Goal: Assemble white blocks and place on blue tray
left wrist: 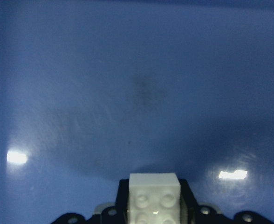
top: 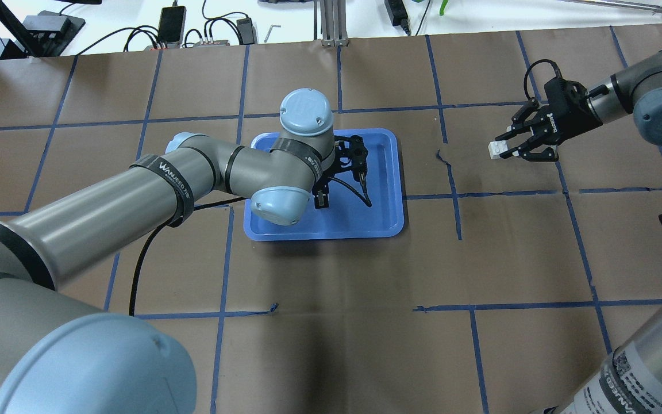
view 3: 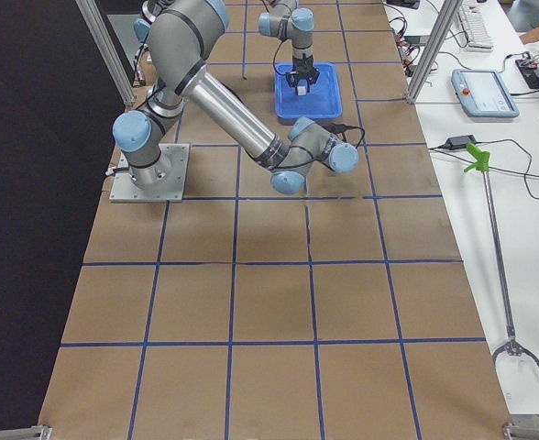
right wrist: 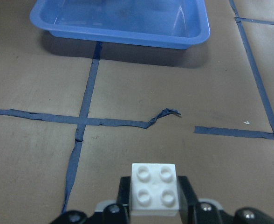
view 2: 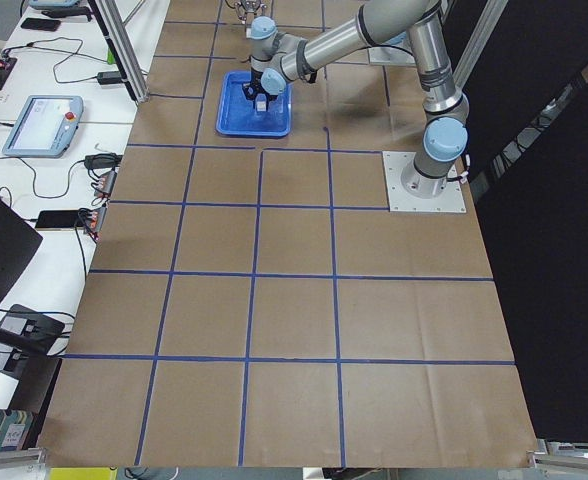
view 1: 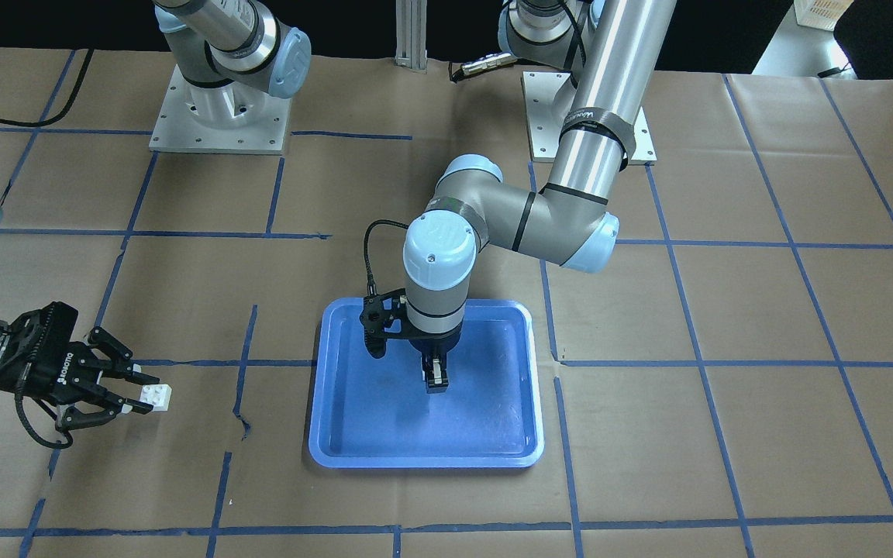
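The blue tray [view 1: 353,434] lies at the table's middle; it also shows in the overhead view [top: 388,218]. My left gripper [view 1: 436,381] points straight down over the tray's middle, opening to let go of a white block [left wrist: 154,196] just above the tray floor [left wrist: 127,93]. My right gripper [view 1: 140,393] is well away from the tray, held low over the brown paper, shut on the other white block [view 1: 158,397], studs up [right wrist: 154,189]. In the overhead view that right gripper [top: 502,146] and its block [top: 496,149] lie to the tray's right.
Brown paper with blue tape grid lines covers the table; a torn tape piece [right wrist: 162,116] lies between my right gripper and the tray [right wrist: 118,28]. The arm base plates [view 1: 218,116] stand at the robot's side. Cables and devices lie past the table's far edge [top: 170,26].
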{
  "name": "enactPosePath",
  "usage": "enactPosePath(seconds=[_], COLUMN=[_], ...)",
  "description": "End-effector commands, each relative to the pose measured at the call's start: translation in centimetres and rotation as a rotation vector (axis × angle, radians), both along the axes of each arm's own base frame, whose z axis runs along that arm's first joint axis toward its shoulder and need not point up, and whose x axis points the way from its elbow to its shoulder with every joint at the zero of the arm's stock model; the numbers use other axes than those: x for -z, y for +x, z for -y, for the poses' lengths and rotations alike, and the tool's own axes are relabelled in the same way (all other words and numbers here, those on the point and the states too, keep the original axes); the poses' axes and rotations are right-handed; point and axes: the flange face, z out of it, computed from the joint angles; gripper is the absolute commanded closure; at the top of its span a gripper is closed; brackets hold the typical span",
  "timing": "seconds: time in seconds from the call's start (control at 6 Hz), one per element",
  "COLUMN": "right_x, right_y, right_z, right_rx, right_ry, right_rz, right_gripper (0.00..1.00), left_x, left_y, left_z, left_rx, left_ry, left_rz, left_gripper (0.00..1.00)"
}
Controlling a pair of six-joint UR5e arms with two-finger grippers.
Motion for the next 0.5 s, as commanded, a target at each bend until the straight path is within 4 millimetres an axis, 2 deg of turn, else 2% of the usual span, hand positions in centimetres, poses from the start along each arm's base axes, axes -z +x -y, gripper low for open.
enactPosePath(seconds=[0.0, 0.17, 0.33], right_x=[-1.6, -1.8, -1.8], right_y=[2.2, 5.0, 7.7], right_z=[-1.5, -2.7, -3.3], right_rx=[0.012, 0.033, 0.052], right_ry=[0.020, 0.046, 0.047], right_rz=[0.003, 0.040, 0.058], right_gripper=[0.69, 0.69, 0.69], left_x=[-0.4, -2.7, -6.9], left_y=[0.0, 0.3, 3.1], left_z=[0.0, 0.4, 0.8], left_rx=[-0.010, -0.018, -0.062], left_ry=[-0.003, 0.028, 0.061], left_rz=[-0.002, 0.010, 0.016], left_gripper=[0.12, 0.12, 0.09])
